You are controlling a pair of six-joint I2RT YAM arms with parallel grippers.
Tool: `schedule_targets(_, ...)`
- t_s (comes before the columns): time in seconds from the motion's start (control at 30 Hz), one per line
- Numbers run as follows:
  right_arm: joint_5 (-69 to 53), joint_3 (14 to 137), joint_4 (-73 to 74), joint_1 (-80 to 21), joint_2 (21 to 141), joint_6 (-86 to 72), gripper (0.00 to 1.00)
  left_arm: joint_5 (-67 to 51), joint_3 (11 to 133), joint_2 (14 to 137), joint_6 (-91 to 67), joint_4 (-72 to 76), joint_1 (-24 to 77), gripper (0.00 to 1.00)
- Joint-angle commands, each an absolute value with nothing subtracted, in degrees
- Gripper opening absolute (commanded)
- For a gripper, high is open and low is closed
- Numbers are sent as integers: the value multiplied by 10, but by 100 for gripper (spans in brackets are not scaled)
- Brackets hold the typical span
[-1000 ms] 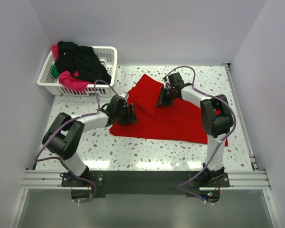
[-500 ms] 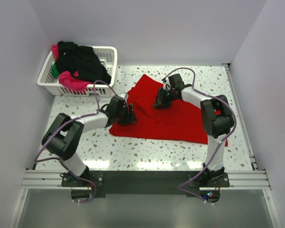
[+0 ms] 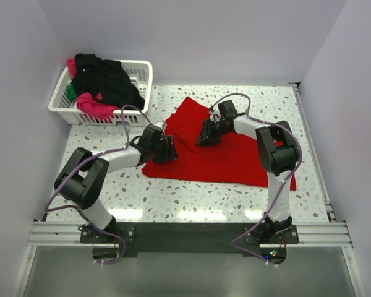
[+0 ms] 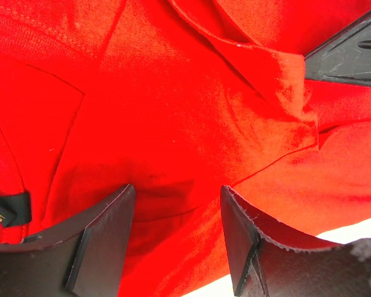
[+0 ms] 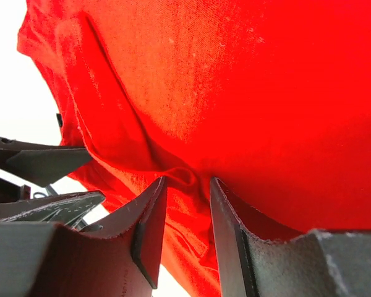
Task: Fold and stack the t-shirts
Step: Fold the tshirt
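A bright red t-shirt (image 3: 235, 158) lies partly spread on the speckled table, one flap reaching toward the back. My left gripper (image 3: 172, 148) rests on its left edge, open, its jaws wide apart over flat red cloth (image 4: 173, 93) in the left wrist view (image 4: 178, 189). My right gripper (image 3: 204, 135) sits low on the upper middle of the shirt. It is open, jaws a little apart (image 5: 187, 180), and a small raised wrinkle of red cloth (image 5: 247, 74) lies between the tips. Black (image 3: 105, 77), pink (image 3: 93, 105) and green (image 3: 70, 93) t-shirts are piled in the basket.
The white lattice basket (image 3: 141, 64) stands at the back left corner of the table. Walls close in the left, back and right sides. Bare speckled tabletop (image 3: 191, 198) shows in front of the red shirt and to its left.
My right gripper has gone from shut to open and shifted slightly left over the red shirt. The left arm and the shirt's outline have not moved.
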State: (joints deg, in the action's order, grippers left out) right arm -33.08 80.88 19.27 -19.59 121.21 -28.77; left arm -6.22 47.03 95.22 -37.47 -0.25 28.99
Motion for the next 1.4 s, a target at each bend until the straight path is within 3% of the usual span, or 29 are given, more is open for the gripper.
schedule_targets(0.0, -345, 822, 175, -200, 1223, -285, 38, -47, 454, 950, -380, -31, 287, 62)
schedule_targets(0.17, -350, 824, 163, -200, 1222, -291, 32, -47, 454, 950, -380, -31, 287, 62)
schedule_targets(0.43, -353, 820, 146, -200, 1209, -299, 6, -48, 456, 954, -378, -31, 287, 63)
schedule_targets(0.53, -342, 809, 145, -200, 1188, -298, 0, -48, 456, 954, -379, -30, 287, 63)
schedule_targets(0.87, -242, 756, 139, -200, 1102, -304, 0, -48, 461, 959, -378, -34, 287, 63)
schedule_targets(1.37, -176, 730, 188, -200, 1092, -304, 0, -48, 460, 959, -378, -36, 287, 63)
